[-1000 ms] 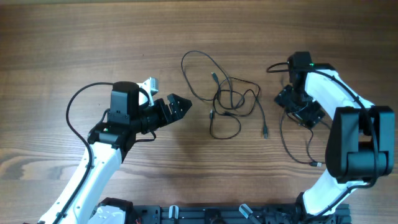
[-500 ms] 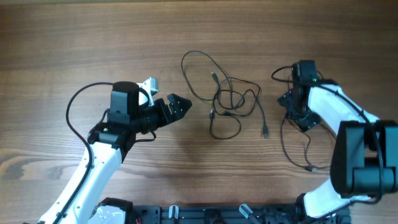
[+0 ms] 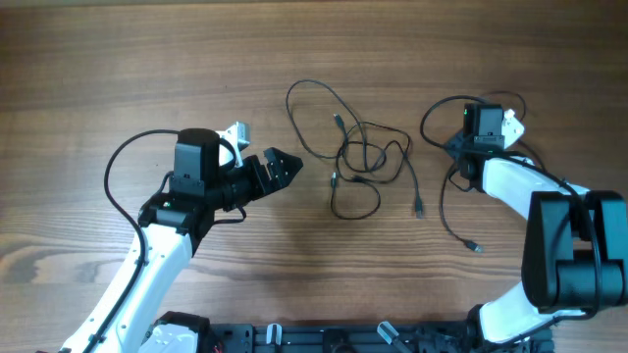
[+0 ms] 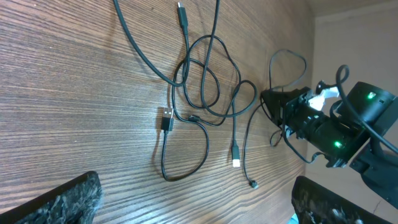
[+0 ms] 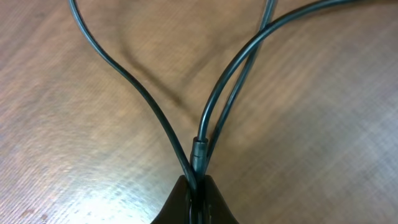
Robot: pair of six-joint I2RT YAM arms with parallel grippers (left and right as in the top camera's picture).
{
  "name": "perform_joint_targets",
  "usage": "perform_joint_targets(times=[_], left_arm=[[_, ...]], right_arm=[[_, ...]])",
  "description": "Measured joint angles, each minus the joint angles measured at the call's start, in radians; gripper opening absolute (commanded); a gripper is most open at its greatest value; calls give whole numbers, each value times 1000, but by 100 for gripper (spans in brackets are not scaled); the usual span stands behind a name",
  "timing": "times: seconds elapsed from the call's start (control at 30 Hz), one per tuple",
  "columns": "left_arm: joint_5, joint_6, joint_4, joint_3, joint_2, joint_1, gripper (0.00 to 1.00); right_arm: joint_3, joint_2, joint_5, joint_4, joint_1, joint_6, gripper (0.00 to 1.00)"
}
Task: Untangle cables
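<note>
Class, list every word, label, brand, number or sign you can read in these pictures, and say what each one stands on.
No text can be read in any view.
The cables and the wooden table show no print.
The white piece on the left arm is too small to tell whether it bears any mark.
The green light on the right arm is a lamp, not a sign.

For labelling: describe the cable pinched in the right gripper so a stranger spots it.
On the wooden table, look by the right gripper. Its cable loops there alone, one plug end trailing free, separate from the tangled bunch at centre.
</note>
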Motion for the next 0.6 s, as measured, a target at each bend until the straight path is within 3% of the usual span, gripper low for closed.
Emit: perform_joint_targets(times=[0.13,0.27,0.47,0.6], left_arm=[[0,0,0,0,0,0,100],[0,0,0,0,0,0,100],[0,0,0,0,0,0,100],[0,0,0,0,0,0,100]], right_arm=[[18,9,-19,-3,-6,-95,4],[85,20,-77,-110,-55,-171,4],[191,47,-99,-169,-287,-309,4],[218,47,-74,-192,-455,-311,4]])
